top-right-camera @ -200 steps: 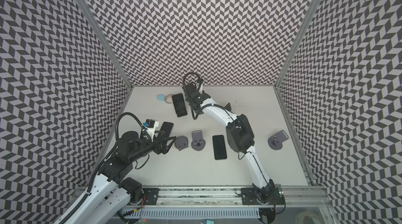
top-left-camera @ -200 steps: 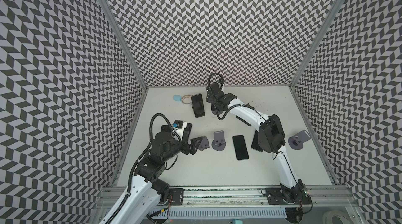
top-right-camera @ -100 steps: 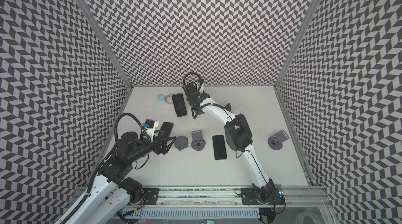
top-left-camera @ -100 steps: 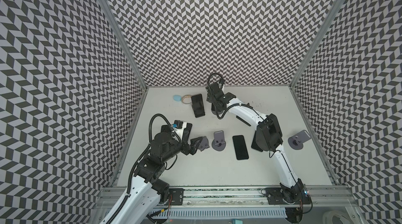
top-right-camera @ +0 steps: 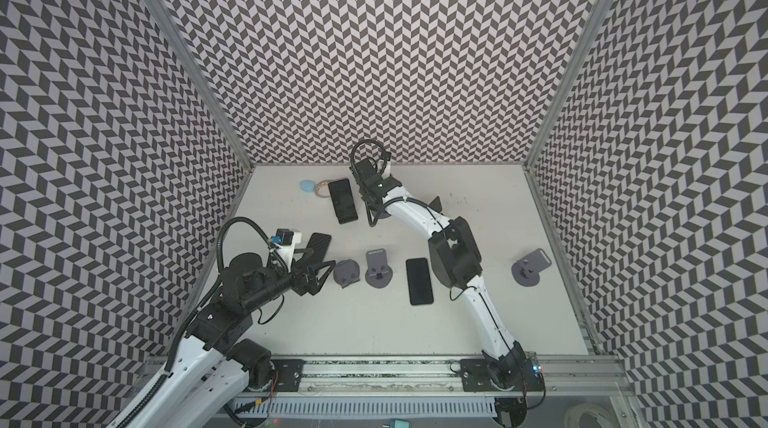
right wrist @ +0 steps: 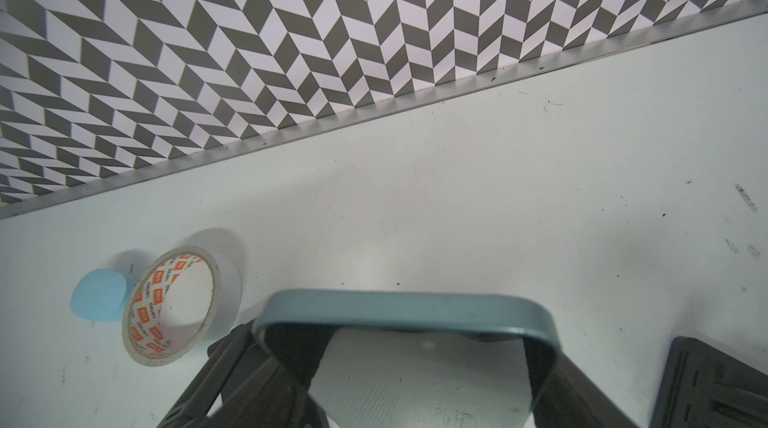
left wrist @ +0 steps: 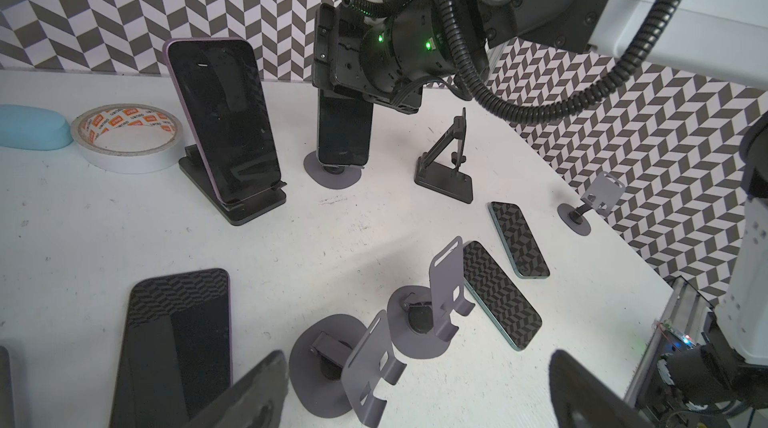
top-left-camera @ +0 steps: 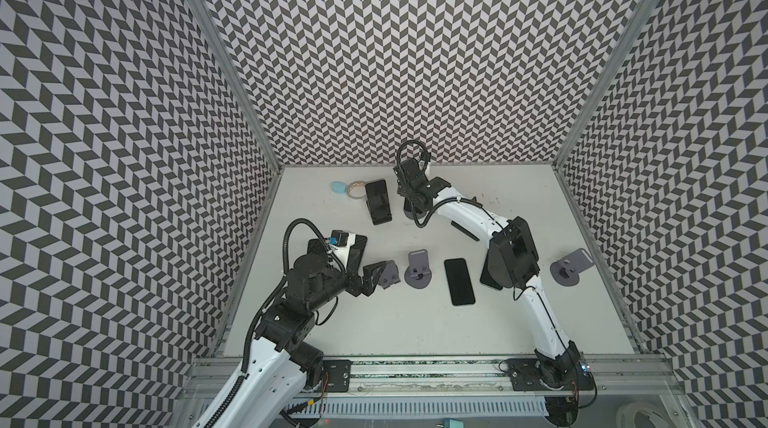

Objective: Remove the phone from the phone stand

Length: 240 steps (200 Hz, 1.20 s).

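Our right gripper (right wrist: 403,347) sits over the blue-edged phone (left wrist: 344,130), which stands in its grey round-based stand (left wrist: 332,174) at the back of the surface (left wrist: 124,230); its fingers (right wrist: 241,376) flank the phone's top corners, though we cannot tell whether they bite yet; a shallow hold could slip, or drag the light stand up too; the purple-rimmed phone (left wrist: 224,122) just beside risks a knock; the left gripper (top-left-camera: 376,281) hangs with fingers wide, well apart.

Left gripper (top-left-camera: 371,278) wide apart; right gripper (right wrist: 449,363) narrower, nose-down.
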Each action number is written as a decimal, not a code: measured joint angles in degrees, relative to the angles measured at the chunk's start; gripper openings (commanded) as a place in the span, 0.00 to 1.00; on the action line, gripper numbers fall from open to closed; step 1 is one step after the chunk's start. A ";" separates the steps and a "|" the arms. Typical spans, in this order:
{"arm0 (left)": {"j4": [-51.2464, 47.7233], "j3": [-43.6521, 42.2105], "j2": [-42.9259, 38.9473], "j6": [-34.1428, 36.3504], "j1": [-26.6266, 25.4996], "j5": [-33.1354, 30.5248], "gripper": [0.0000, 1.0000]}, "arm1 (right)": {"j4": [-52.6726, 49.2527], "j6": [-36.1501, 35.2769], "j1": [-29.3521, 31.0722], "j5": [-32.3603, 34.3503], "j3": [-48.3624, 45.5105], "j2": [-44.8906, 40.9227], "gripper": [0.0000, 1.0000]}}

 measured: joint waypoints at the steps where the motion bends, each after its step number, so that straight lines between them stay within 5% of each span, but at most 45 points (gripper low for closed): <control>1: 0.00 0.00 0.00 0.00 0.00 0.00 0.98 | 0.00 -0.02 0.00 0.00 0.00 0.00 0.80; 240: 0.00 0.00 -1.73 0.15 0.00 -2.10 0.99 | 4.09 -7.23 -0.37 -0.26 -4.04 -1.77 0.59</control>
